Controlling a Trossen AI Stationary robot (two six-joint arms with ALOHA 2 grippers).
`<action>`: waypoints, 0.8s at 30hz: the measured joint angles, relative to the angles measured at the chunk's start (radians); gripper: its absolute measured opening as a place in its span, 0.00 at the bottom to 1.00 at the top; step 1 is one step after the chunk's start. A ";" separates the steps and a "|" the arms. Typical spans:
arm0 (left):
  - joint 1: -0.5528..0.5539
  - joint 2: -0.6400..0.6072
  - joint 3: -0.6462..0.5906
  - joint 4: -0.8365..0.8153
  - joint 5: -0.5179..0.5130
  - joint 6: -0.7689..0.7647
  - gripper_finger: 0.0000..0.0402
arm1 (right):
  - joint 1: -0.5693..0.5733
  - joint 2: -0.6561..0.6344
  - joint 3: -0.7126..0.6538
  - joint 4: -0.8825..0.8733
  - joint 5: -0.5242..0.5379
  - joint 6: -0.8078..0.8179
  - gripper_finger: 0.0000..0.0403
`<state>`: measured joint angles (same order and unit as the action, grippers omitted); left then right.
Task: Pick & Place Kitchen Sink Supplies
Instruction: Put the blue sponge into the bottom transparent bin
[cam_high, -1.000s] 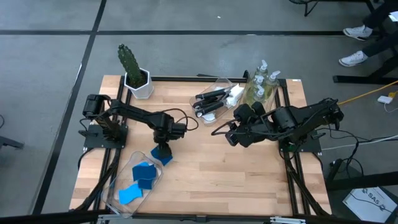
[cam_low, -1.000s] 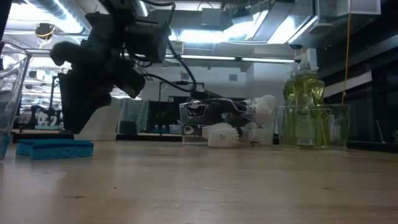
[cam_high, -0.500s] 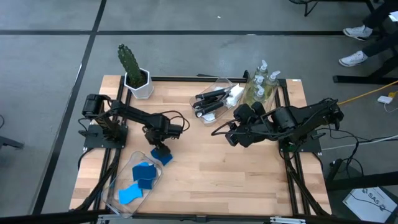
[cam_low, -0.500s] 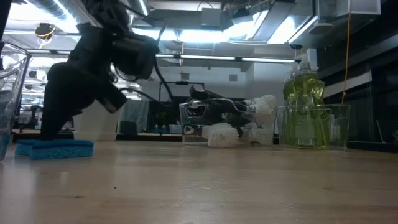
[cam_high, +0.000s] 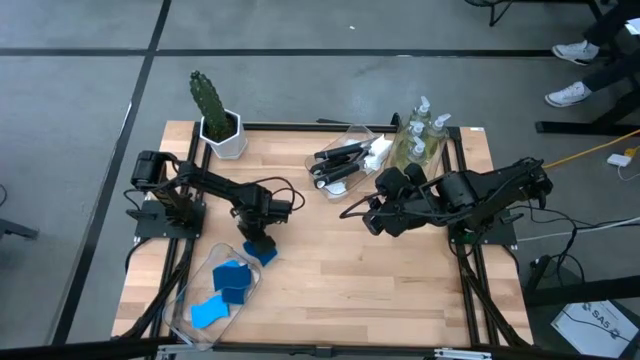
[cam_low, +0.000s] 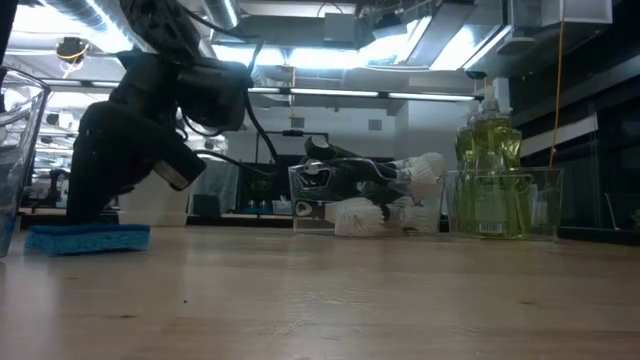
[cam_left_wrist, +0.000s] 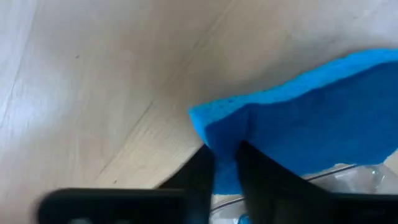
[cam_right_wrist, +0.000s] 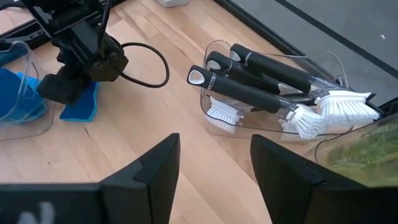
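Blue sponge (cam_left_wrist: 323, 118) pinched at its edge on the counter (cam_high: 340, 260).
I've closed the left jaws (cam_left_wrist: 227, 158) on it for lifting; right jaws (cam_right_wrist: 214, 168) wait open.

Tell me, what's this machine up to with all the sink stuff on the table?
The left gripper is down on a blue sponge that lies on the wooden table beside a clear bin of more sponges, its fingers closed on the sponge's edge. The right gripper waits open above the table, near a bin of dish brushes and the soap bottles.
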<state>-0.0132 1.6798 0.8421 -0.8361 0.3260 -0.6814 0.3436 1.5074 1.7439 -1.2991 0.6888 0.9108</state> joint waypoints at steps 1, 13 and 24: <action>0.000 0.000 0.000 0.004 0.000 0.015 0.09 | 0.000 0.000 0.000 0.000 0.000 0.000 0.49; 0.021 -0.064 0.022 0.028 -0.039 0.081 0.01 | 0.000 0.000 0.000 -0.001 -0.008 -0.002 0.49; 0.018 -0.275 0.171 0.006 -0.021 0.033 0.01 | 0.000 0.000 0.000 -0.004 -0.009 -0.003 0.49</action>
<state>0.0053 1.4051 1.0131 -0.8304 0.3046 -0.6480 0.3439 1.5075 1.7443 -1.3033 0.6800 0.9078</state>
